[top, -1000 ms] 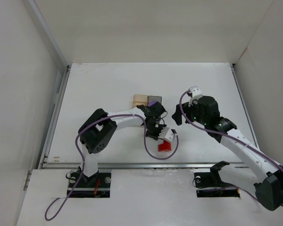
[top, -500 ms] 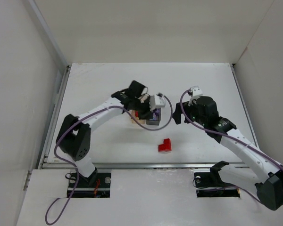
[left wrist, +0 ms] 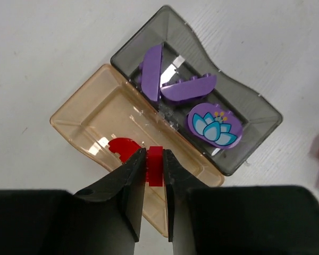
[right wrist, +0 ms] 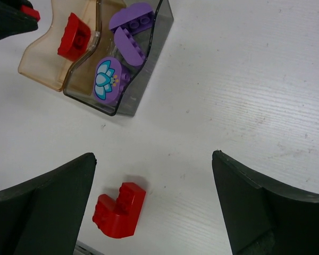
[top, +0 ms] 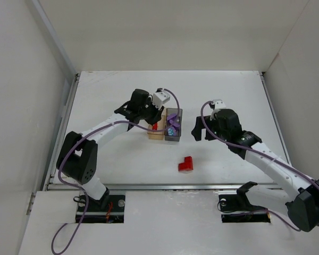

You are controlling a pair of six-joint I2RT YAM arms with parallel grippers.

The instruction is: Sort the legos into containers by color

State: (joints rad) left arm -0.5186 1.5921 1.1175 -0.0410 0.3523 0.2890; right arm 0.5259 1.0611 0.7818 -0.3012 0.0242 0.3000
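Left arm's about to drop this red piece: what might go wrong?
The left gripper holds the small red brick above the orange-tan bin, and the grey bin of purple pieces sits flush beside it; dropped from this height, it may bounce across. The L-shaped red brick lies near the table's front edge; a clumsy grasp might push it off.

I see a white table (top: 111, 154) carrying a translucent orange-tan plastic bin (left wrist: 87, 119). A smoky grey translucent bin (left wrist: 173, 29) touches its right side. A red L-shaped plastic brick (top: 185, 164) lies apart, to its near right.
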